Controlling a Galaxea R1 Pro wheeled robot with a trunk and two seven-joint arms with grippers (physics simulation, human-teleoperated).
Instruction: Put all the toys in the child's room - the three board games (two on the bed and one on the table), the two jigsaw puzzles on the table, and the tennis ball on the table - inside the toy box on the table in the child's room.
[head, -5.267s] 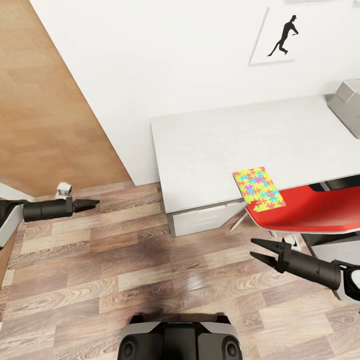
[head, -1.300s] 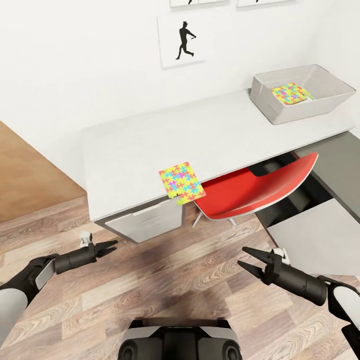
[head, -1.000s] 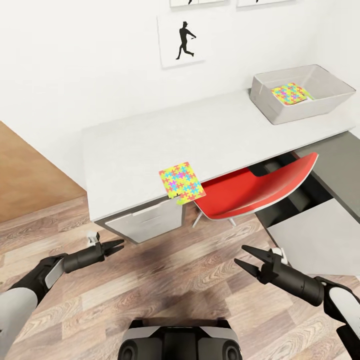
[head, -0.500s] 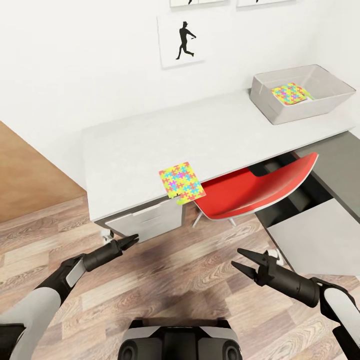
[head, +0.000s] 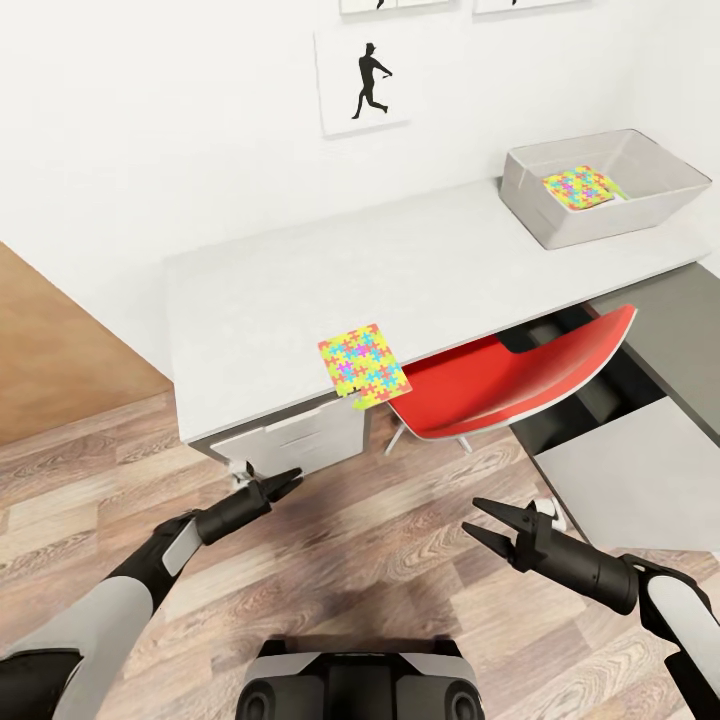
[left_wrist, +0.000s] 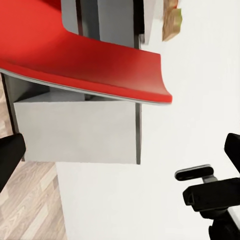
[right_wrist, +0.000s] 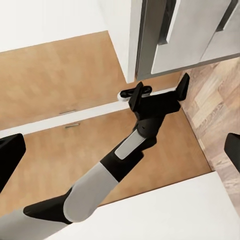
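Observation:
One jigsaw puzzle (head: 362, 366) lies flat at the front edge of the table (head: 300, 290), its corner slightly over the edge. A second jigsaw puzzle (head: 578, 188) lies inside the light grey toy box (head: 530, 200) at the table's far right. My left gripper (head: 290, 481) is open and hovers low in front of the white drawers (head: 300, 445), below and left of the first puzzle. Over the floor to the right, my right gripper (head: 472, 517) is open and holds nothing. The board games, the tennis ball and the bed are out of view.
A red chair (head: 510, 380) is pushed under the table, just right of the first puzzle. The dark grey corner section (head: 680, 340) stands at the right. Wood plank floor (head: 380, 570) lies between my arms. A brown door (head: 50, 350) is at the left.
Since 5.3 s ago the camera has turned and brought the toy box fully into view. In the last second my left arm has moved right in front of the drawers, and the right gripper has barely shifted.

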